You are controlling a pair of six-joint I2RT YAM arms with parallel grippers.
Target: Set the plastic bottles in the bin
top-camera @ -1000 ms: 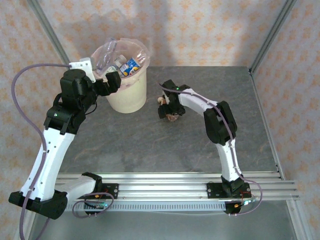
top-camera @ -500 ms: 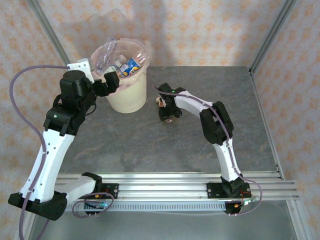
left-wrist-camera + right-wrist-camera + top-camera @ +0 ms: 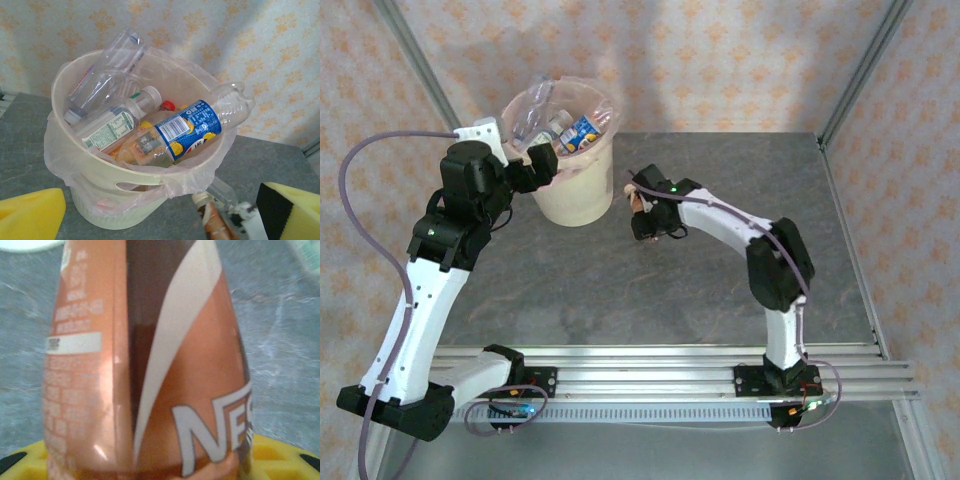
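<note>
Grey marbled worktop [image 3: 670,290], floral wallpaper behind. At far left, cream bin [image 3: 575,200] with pink liner, piled with plastic bottles [image 3: 187,127]: blue-labelled one across the top, white-capped green-labelled one beside it, clear ones leaning on the far rim. Left end effector [image 3: 542,162] level with the bin's near rim, spread fully wide, yellow pads [image 3: 30,215] far apart, gripping nothing. Right end effector [image 3: 648,212] just right of the bin, over the worktop, closed partway onto a brown-and-orange labelled bottle [image 3: 150,365], pale cap toward the bin, label pressed close against yellow fingertips [image 3: 280,455]. Held outside the bin, beside its wall.
</note>
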